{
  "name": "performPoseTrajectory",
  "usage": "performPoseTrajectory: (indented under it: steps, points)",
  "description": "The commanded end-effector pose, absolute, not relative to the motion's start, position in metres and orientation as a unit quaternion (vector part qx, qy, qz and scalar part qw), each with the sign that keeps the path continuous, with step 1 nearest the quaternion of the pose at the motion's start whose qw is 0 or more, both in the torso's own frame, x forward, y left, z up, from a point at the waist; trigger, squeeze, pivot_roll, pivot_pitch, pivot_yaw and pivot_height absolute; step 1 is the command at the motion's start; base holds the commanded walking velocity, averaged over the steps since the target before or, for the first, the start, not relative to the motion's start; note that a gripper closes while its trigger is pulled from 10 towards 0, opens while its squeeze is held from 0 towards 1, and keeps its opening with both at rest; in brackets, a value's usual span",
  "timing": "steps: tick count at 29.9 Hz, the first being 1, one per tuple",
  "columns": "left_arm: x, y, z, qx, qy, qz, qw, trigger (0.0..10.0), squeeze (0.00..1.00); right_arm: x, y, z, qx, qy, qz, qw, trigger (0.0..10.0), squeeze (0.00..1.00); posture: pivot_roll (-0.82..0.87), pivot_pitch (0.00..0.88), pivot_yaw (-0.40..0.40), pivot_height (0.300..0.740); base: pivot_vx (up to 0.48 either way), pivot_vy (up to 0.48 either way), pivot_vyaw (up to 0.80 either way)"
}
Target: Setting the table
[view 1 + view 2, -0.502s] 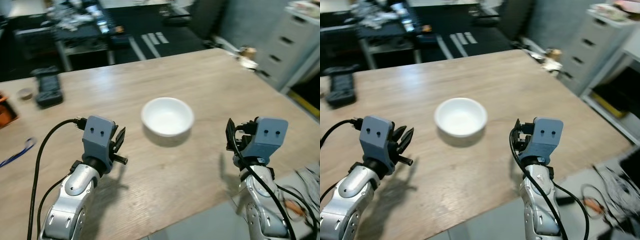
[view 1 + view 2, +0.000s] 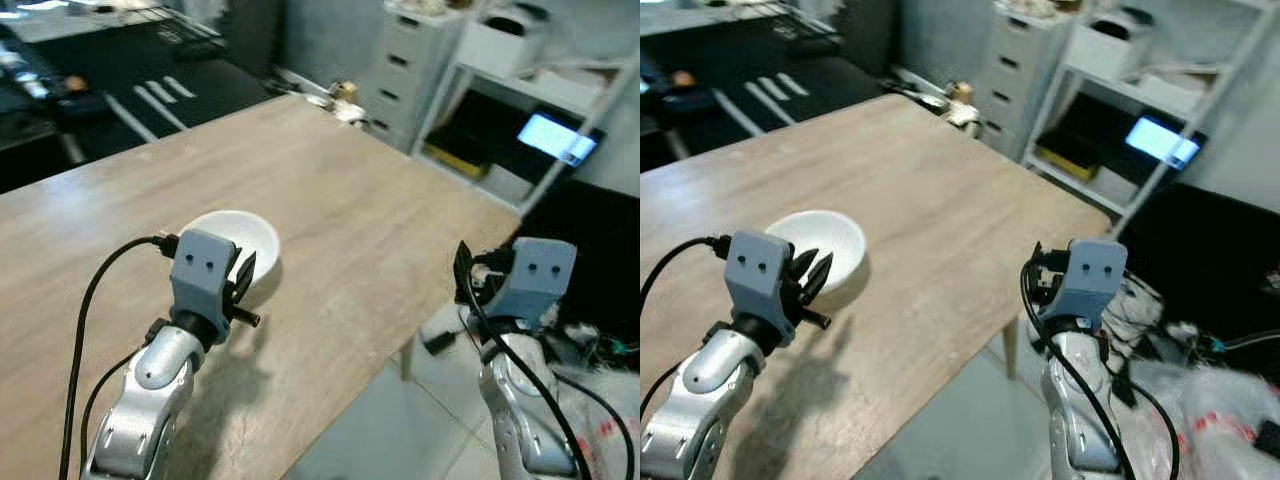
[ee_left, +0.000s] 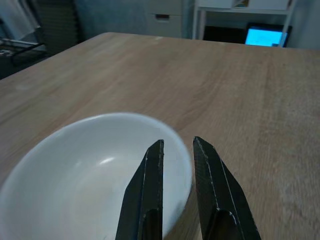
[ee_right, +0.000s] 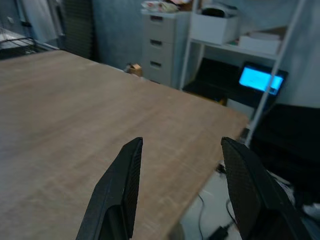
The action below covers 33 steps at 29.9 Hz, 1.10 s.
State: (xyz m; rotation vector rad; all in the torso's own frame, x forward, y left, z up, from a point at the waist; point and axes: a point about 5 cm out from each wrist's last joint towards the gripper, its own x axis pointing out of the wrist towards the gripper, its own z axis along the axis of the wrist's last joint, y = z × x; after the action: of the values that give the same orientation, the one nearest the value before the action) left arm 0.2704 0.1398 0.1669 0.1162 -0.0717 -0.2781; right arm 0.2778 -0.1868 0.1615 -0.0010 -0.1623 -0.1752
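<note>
Left wrist view looks along the left gripper (image 3: 177,145), whose two long black fingers (image 3: 150,190) stand close together with just a narrow gap between them, holding nothing. Their tips hang just over the near rim of a round white ceramic bowl (image 3: 80,170), which sits upright and empty directly ahead of and beneath them on the pale wood-grain worktop (image 3: 240,85). From the head camera the same left gripper (image 2: 243,280) sits in front of the bowl (image 2: 240,235), its fingers pointing at the bowl's side; whether the tips touch the rim cannot be told.

The right gripper (image 4: 182,150) has its fingers (image 4: 122,185) spread wide apart, gripping nothing. Between and beyond them lies bare worktop running out to its far corner. In the head views the right gripper (image 2: 1040,275) hangs past the worktop's edge, over the grey floor (image 2: 960,410), well apart from the bowl.

Beyond the worktop's far corner stands a grey drawer cabinet (image 2: 1015,75), and beside that a white metal shelving frame (image 2: 1160,95) carrying a small glowing blue screen (image 2: 1158,140). A small pale object (image 2: 340,98), too blurred to identify, lies beyond the worktop's far edge near the cabinet. Black cables (image 2: 85,310) run along both silver arms, and a tangle of dark cables and pale bags (image 2: 1210,400) lies on the floor off to the right gripper's outer side.
</note>
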Motion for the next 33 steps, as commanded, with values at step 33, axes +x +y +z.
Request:
performPoseTrajectory:
  steps: [33]
  points:
    - [0.281, 0.080, 0.193, 0.031, -0.071, -0.324, 0.943, 10.0, 0.00, 0.276, -0.196, 0.155, -0.012, -0.065, -0.114, 0.991, 10.0, 0.00, -0.10, 0.025, 0.038, 0.740, 0.000, 0.000, -0.80]
